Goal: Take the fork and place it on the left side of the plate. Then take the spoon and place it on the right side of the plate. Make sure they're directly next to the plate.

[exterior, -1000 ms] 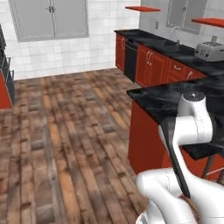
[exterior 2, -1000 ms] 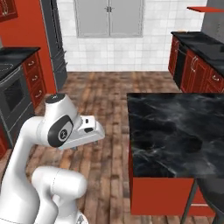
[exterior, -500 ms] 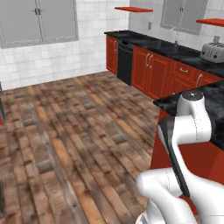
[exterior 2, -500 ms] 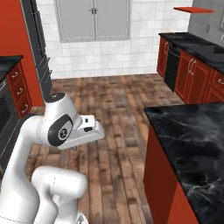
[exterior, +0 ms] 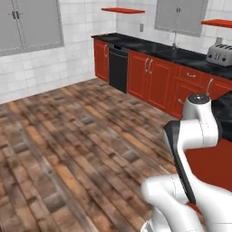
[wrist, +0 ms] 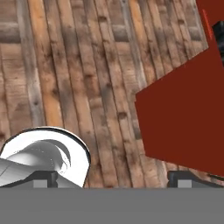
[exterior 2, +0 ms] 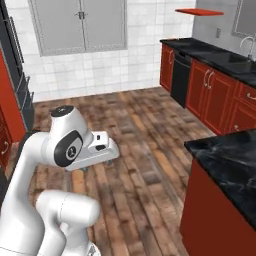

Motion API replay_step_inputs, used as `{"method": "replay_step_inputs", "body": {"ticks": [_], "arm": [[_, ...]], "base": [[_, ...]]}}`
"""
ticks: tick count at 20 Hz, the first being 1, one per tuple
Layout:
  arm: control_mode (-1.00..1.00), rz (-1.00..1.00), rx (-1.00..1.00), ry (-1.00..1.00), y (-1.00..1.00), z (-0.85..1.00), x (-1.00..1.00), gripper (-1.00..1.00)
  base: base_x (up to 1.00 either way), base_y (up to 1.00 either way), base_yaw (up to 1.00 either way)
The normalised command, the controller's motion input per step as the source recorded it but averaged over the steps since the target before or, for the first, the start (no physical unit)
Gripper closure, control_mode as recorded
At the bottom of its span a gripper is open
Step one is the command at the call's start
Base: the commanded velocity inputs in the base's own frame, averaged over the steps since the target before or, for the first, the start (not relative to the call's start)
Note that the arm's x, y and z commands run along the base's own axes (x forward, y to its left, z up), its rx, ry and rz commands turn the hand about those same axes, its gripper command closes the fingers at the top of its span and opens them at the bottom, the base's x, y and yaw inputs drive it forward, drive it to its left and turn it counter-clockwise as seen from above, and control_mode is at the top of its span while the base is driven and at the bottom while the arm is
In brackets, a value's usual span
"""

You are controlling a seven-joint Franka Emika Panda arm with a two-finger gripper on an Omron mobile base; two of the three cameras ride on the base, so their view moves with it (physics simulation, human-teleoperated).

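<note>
The fork, the spoon and the plate are out of view. My gripper [wrist: 114, 179] is open, its two dark fingertips [wrist: 45, 178] standing far apart with nothing between them. It points down at the wooden floor, next to the red side of the island [wrist: 183, 118]. In the right base view my arm is folded, with the hand held low in front of the base above the floor.
A black marble island counter [exterior 2: 227, 165] on a red base stands to my right. Red cabinets under a black counter [exterior: 158, 74] line the far wall, with a dark dishwasher [exterior: 118, 68] and a toaster [exterior: 220, 54]. Open wooden floor [exterior: 68, 145] lies ahead and left.
The whole picture has shifted, so the base has moved: the island has slid towards the right edge of both base views and the far wall cabinets have come nearer. The arm keeps its pose, jaws open.
</note>
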Motion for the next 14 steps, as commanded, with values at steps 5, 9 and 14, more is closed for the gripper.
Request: {"method": "replay_step_inputs", "body": {"ticks": [5,9,14], "arm": [[1.00,0.00,0.00,0.00,0.00,0.00,0.00,-1.00],[1.00,0.00,0.00,0.00,0.00,0.00,0.00,-1.00],[1.00,0.00,0.00,0.00,0.00,0.00,0.00,-1.00]], "base": [[1.00,0.83,-0.34],[1.00,0.78,-0.34],[1.00,0.86,-0.35]]}}
